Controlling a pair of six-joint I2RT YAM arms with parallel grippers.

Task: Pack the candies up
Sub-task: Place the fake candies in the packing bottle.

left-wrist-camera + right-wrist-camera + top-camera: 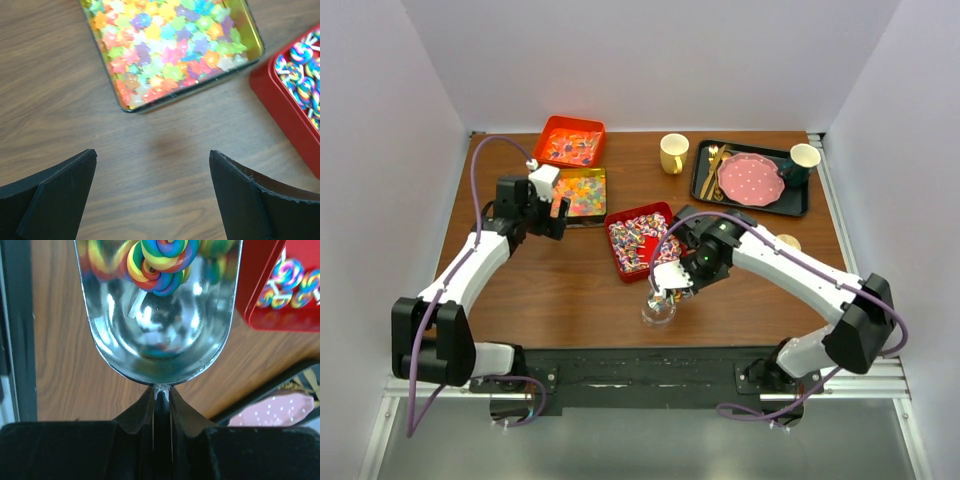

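Pinching the metal scoop (112, 342) by its handle, our right gripper (161, 392) is cradling seemingly light, roll-prone swirl lollipops (159, 265); we're holding the left gripper (152, 170) wide open.

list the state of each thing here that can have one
left gripper, open, empty
right gripper, shut on the scoop handle
scoop, loaded with swirl lollipops
clear cup, upright at the scoop's tip
red tray, open, holding more swirl lollipops
gold tin, open, full of gummies
orange tray, open, holding candies
yellow mug, upright
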